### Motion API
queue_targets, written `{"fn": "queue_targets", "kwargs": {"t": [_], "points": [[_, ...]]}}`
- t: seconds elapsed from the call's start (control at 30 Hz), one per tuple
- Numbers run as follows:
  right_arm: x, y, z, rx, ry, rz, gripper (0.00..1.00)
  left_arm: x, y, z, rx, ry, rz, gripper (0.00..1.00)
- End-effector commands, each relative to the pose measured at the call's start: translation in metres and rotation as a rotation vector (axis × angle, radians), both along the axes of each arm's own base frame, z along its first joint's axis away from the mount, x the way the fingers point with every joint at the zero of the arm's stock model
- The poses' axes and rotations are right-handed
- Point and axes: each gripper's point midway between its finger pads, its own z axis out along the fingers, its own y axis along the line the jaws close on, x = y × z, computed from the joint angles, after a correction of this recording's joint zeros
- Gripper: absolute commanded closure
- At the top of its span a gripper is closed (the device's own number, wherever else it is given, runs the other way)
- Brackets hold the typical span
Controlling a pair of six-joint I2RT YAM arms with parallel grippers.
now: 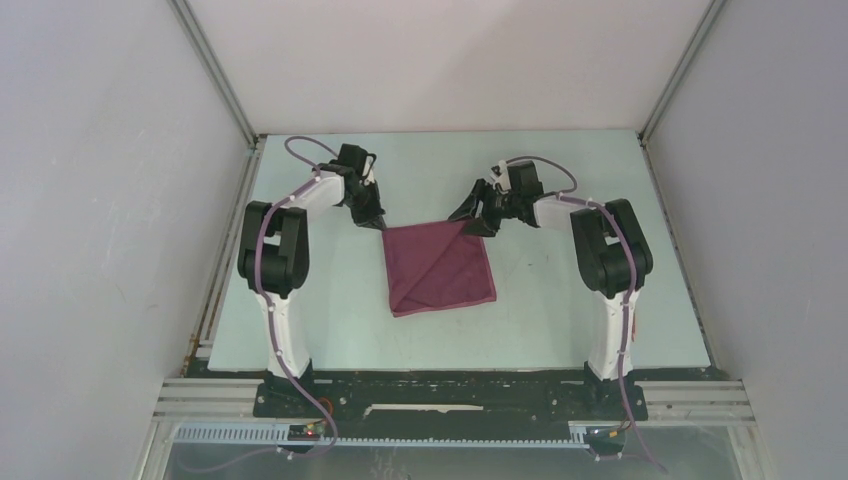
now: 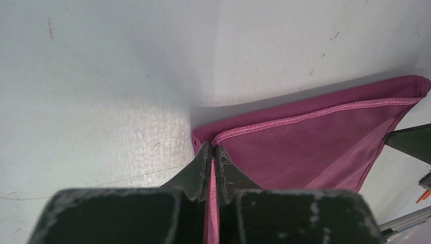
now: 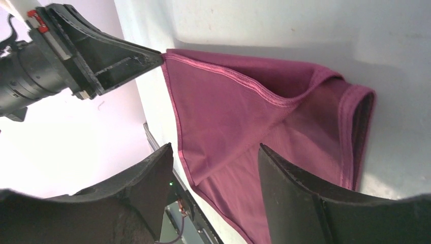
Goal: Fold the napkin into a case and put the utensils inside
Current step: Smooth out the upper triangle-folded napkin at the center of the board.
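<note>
The maroon napkin (image 1: 440, 268) lies folded over itself in the middle of the table, with a diagonal crease in its top layer. My left gripper (image 1: 377, 222) is shut on the napkin's far left corner; in the left wrist view the cloth (image 2: 315, 147) runs between its closed fingertips (image 2: 212, 150). My right gripper (image 1: 478, 218) is open and empty, just above the napkin's far right corner. In the right wrist view its fingers straddle the cloth (image 3: 239, 117) without touching it, and the left gripper (image 3: 117, 58) pinches the corner. I see no utensils in the top view.
The pale table (image 1: 330, 300) is enclosed by white walls with metal rails at the left (image 1: 215, 290) and right (image 1: 690, 290). A small orange bit (image 2: 423, 195) shows at the right edge of the left wrist view; I cannot tell what it is.
</note>
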Motion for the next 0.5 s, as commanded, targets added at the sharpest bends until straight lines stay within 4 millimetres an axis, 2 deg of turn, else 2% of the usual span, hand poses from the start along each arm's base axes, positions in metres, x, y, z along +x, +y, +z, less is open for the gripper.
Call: {"fn": "queue_targets", "kwargs": {"t": [0.0,0.2,0.33,0.47], "points": [[0.018,0.012,0.026,0.052,-0.075,0.023,0.30,0.003,0.004,0.012,0.021,-0.035,0.022,0.95],[0.027,0.024,0.023,0.040,-0.086,0.053,0.30,0.002,0.004,0.008,0.025,-0.022,0.023,0.96],[0.032,0.022,0.012,-0.068,-0.085,0.073,0.30,0.001,0.005,0.005,0.028,-0.012,0.026,0.97],[0.024,0.018,0.032,-0.287,-0.197,0.095,0.27,-0.001,0.005,0.003,0.027,0.000,0.029,0.96]]}}
